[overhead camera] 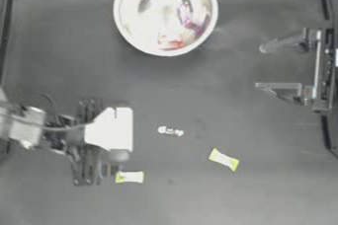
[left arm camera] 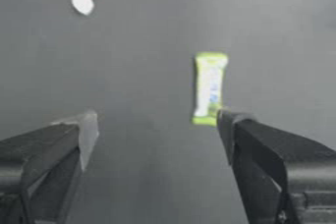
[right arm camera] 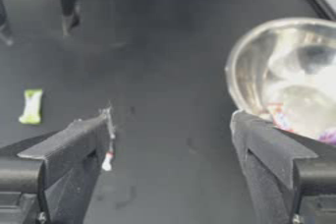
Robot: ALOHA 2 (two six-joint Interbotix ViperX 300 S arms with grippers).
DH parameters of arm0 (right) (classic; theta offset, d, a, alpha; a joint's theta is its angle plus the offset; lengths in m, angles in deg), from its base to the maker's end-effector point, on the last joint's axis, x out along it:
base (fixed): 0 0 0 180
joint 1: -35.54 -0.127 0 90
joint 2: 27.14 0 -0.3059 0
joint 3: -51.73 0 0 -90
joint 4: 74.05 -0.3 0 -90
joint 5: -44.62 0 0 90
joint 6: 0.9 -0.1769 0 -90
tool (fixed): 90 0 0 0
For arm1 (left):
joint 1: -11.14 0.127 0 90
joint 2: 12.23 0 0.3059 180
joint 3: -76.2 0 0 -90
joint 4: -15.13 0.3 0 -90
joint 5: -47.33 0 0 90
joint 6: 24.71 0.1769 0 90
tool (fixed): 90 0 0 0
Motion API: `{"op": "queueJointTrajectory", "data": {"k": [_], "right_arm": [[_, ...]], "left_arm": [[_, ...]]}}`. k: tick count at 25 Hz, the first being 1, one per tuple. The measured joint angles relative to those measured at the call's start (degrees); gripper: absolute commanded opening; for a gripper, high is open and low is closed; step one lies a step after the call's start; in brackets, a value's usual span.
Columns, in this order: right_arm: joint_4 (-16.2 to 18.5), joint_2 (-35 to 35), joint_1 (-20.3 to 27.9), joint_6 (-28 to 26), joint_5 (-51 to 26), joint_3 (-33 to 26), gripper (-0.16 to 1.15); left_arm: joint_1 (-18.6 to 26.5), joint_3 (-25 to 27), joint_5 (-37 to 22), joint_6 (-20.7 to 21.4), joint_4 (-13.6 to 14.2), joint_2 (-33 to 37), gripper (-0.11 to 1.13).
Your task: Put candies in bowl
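Top view: the bowl (overhead camera: 165,12) stood at the table's (overhead camera: 59,61) far edge near the middle, with red and purple candy colours showing inside. Three candies lay loose on the table: a whitish candy (overhead camera: 170,131) near the centre, and two yellow-green ones, one (overhead camera: 224,159) to its right and nearer the front, the other (overhead camera: 129,176) beside the left gripper (overhead camera: 122,132). That gripper, jaws spread and empty, hovered at the left side; in its wrist view a yellow-green candy (left arm camera: 209,88) lay just beyond one jaw tip. The right gripper (overhead camera: 274,66), jaws likewise apart and empty, sat at the right edge. No wrapper lettering was legible.
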Motion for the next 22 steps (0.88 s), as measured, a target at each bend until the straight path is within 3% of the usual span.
{"op": "queueJointTrajectory", "data": {"k": [8,22], "right_arm": [[-1.1,-0.4,-0.1,0.0,0.9,1.0,1.01],[-1.6,-0.4,-0.5,0.0,2.2,1.3,1.01]], "left_arm": [[-2.2,-2.7,-0.4,-3.3,-0.1,-5.9,1.03],[-4.7,-3.0,3.5,-6.8,-0.6,-12.6,1.03]]}}
